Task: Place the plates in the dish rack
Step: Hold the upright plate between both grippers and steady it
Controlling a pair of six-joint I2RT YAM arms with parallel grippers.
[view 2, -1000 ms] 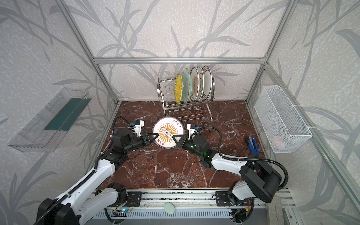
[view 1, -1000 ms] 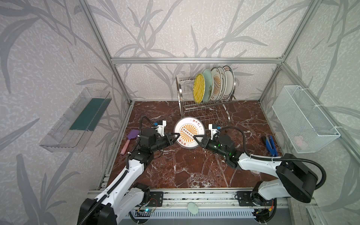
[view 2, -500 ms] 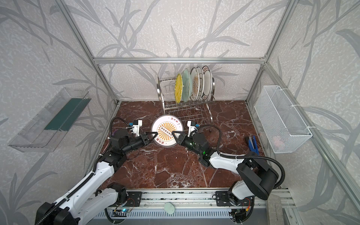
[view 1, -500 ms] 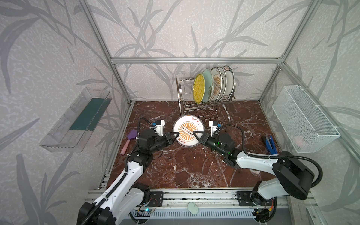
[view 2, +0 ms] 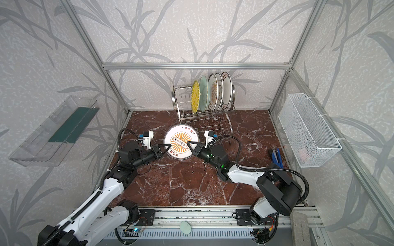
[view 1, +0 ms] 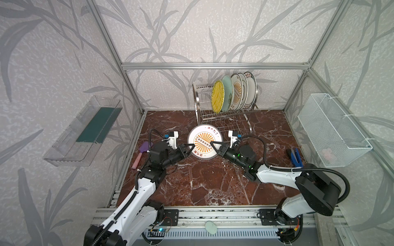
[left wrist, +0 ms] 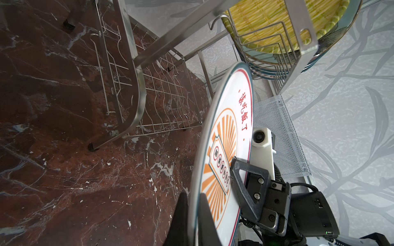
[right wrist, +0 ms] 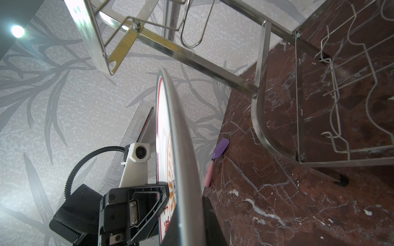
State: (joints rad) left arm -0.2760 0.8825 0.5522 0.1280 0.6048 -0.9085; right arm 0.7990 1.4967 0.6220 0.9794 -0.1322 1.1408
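The left claw [view 1: 191,147] and right claw [view 1: 213,144] are both clamping an orange-sunburst plate [view 1: 203,138] by opposite rims. They are holding it tilted over the marble desk [view 1: 202,183], just in front of the steel dish rack [view 1: 228,125]. Five other plates [view 1: 236,93] are standing on edge in the upper shelf.

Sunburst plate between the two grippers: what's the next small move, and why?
Probably open the left gripper and back off. It and the right gripper are both shut on opposite rims of the sunburst plate, held on edge; one should let go before it swings to the free slots in the dish rack, beside the yellow plate.
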